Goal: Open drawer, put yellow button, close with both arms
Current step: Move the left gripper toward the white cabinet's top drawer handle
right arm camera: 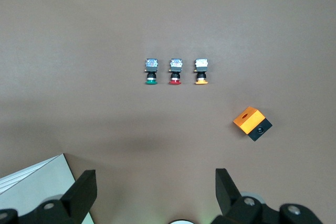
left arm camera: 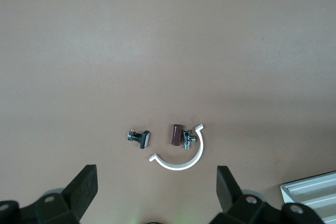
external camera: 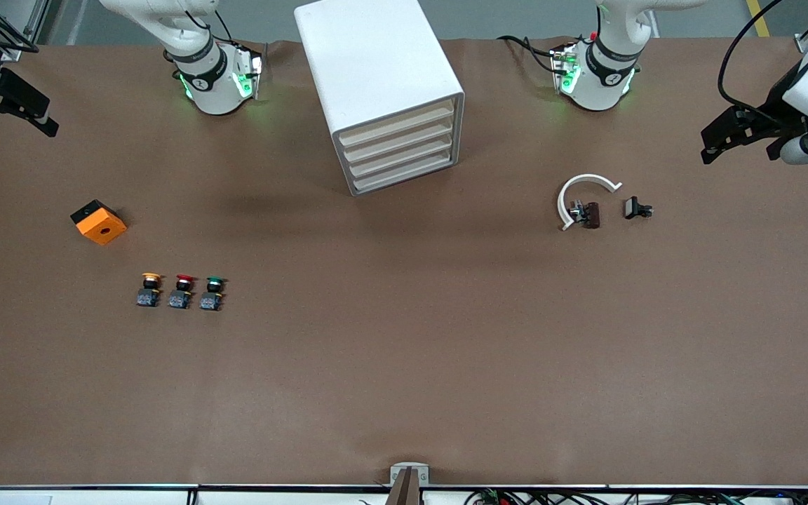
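A matte brown surface (external camera: 404, 365) carries a glossy white cabinet (external camera: 376, 77) with rounded corners, standing between the two arm bases. It holds four shallow cream-fronted drawers stacked in its front face; the uppermost drawer (external camera: 395, 123) is pushed in flush with the other three.

Toward the right arm's end of the surface, three tiny push buttons lie in a row, each with a mushroom cap on a black and blue body. The yellow button (external camera: 149, 289) sits at the end of the row closest to the right arm's edge of the surface, just beside the red button (external camera: 181, 290), with the green button (external camera: 212, 292) next along. Near them, farther from the front camera, rests an orange box (external camera: 99, 222) with a black base and a round hole in its top face.

Toward the left arm's end lies a curved white plastic clip (external camera: 583, 195), an open arc. A small brown and metal part (external camera: 586, 214) touches its inner side, and a small black part (external camera: 636, 208) lies just beside it.

The right gripper (right arm camera: 152, 192) hangs over the surface at the right arm's end, jaws spread wide and holding nothing. The left gripper (left arm camera: 156, 192) hangs over the left arm's end, above the white clip, jaws likewise spread and empty.
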